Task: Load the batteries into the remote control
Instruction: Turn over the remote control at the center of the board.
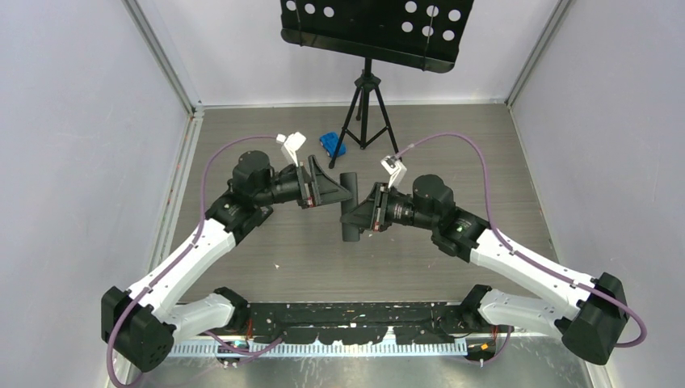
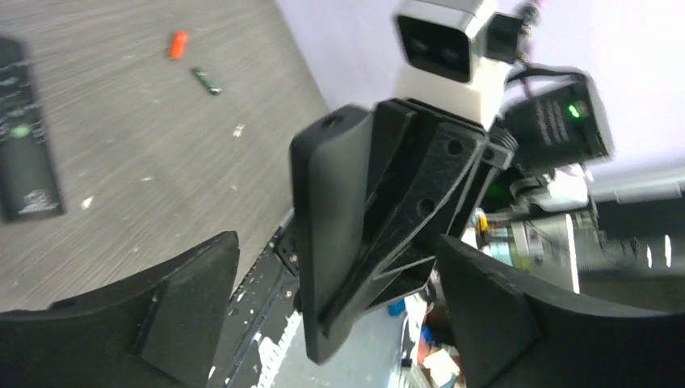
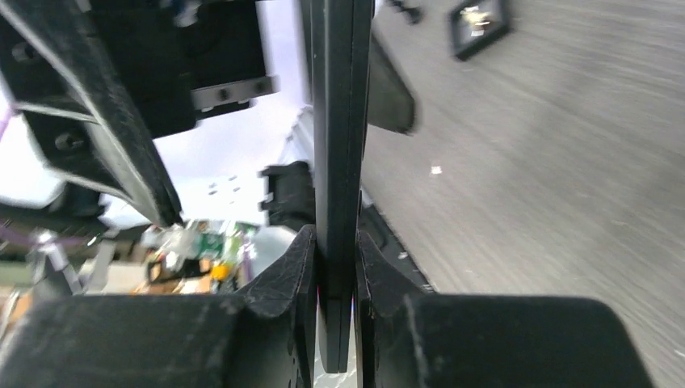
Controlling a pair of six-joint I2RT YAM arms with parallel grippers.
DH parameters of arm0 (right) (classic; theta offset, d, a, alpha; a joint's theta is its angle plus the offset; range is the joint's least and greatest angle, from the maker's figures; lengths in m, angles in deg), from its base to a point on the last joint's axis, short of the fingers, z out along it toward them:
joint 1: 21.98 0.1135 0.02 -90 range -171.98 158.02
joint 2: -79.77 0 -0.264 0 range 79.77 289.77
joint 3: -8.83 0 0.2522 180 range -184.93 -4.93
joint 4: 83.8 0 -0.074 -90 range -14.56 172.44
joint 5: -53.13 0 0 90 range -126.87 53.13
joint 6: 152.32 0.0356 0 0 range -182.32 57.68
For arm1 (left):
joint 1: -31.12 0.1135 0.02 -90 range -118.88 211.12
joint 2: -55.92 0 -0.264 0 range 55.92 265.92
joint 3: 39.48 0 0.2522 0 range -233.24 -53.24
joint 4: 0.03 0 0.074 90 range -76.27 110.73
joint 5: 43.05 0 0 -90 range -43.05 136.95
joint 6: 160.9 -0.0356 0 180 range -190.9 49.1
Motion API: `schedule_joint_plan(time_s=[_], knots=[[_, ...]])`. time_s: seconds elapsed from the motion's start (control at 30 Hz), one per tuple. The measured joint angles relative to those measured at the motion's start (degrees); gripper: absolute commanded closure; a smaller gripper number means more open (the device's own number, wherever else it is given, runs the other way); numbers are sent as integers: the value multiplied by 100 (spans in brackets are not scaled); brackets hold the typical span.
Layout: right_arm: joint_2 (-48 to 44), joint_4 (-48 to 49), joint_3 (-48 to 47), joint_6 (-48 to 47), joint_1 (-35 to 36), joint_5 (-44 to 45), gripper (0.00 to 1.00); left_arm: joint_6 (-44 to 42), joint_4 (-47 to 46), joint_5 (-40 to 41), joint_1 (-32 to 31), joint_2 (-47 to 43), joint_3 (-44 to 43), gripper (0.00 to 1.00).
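Right end effector (image 1: 365,212), top view: clamped on the remote control (image 1: 349,230) above the desk (image 1: 283,250); left end effector (image 1: 335,190) open beside it. Left wrist: batteries (image 2: 178,44) lie on the desk. Right wrist: fingers (image 3: 300,275) pinch the remote's faces; it looks rigid, light and probably slippery, so grip mid-length.

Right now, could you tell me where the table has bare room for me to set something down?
Bare table lies between the two forearms, from the grippers to the base rail. The back right, beyond the tripod, is free too. The middle is crowded: the right gripper clamps the remote control, the left gripper open around it.
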Motion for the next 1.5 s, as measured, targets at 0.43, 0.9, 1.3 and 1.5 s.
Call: schedule_joint_plan(time_s=[0.43,0.9,1.3,1.5], knots=[[1250,-3410,-1176,-629,-1290,3825,100,-1792,2933,2802,52,-4,-365,0],[5088,-4614,-3438,-1346,-2461,5095,99,-2345,3108,3130,52,-70,-306,0],[6057,-5211,-4380,-1805,-2468,5300,71,-2358,3123,3300,52,146,-249,0],[6116,-5351,-4437,-1888,-2470,5429,48,-2347,3121,3340,52,190,-243,0]])
